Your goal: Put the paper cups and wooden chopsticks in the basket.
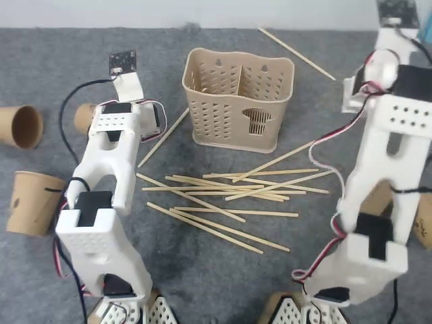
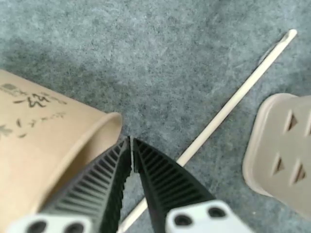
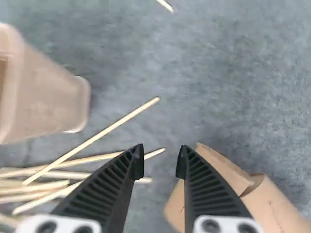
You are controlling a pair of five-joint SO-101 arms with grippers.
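Black ribbed fingers (image 2: 97,189) of the left pincer (image 2: 131,143) sit closest, drawn together tip to tip with only a hairline slit between them and nothing clamped. Just beside the tips a brown paper cup (image 2: 43,141) lies on its side. Its rolled rim comes up against one finger, though actual contact is hard to judge, and its base is cut off by the frame. On the tips' other side a pale, round-ended chopstick (image 2: 233,102) slants past, its near end hidden under the fingers. Beyond that stick is a rounded corner of the beige plastic basket (image 2: 279,145), pierced with triangular holes and cut off at the edge. Everything rests on a grey, felt-like mat (image 2: 146,48).

The right pincer (image 3: 160,153) stands partly apart, holding nothing. Beneath and beside one finger lies a crumpled cup (image 3: 233,189), creased almost flat and partly covered. On the other side loose chopsticks (image 3: 92,138) fan out with their far ends cut off. Ahead of them the basket's corner is blurred.

From above, the basket is an upright perforated tub with two compartments, standing between the arms. A crisscrossed heap of sticks (image 1: 229,196) lies in front of it. Two side-lying cups (image 1: 20,126) rest outward of the left arm. A half-hidden cup (image 1: 82,116) shows beside that arm's wrist.
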